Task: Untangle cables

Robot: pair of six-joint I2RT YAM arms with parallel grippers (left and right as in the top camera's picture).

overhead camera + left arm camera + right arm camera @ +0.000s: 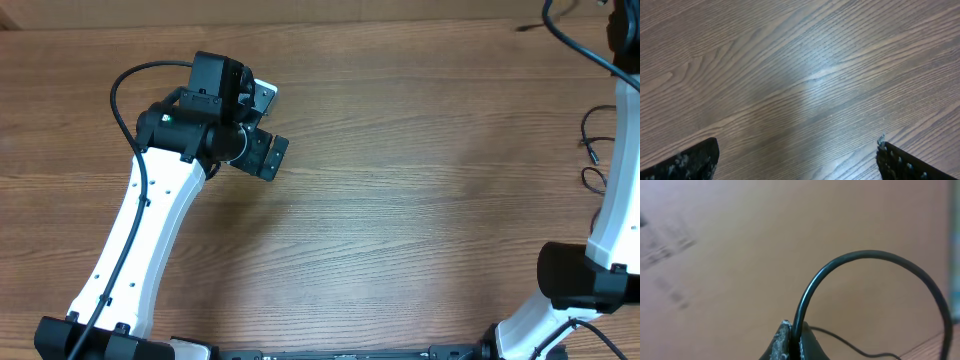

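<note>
Our right gripper (794, 339) is clenched on a thin black cable (866, 254) arching up from its fingertips. Our left gripper (796, 155) hangs released over the wooden table (790, 60) (thin cable loops (590, 150) lie by the right arm (612, 215)).

A wood-grain table (400, 200) carries thin black cables (590, 150), seemingly, near its right edge.

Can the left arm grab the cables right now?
Probably not: the left gripper hangs open far across the table, while the cables lie at the right edge by the right arm.
</note>
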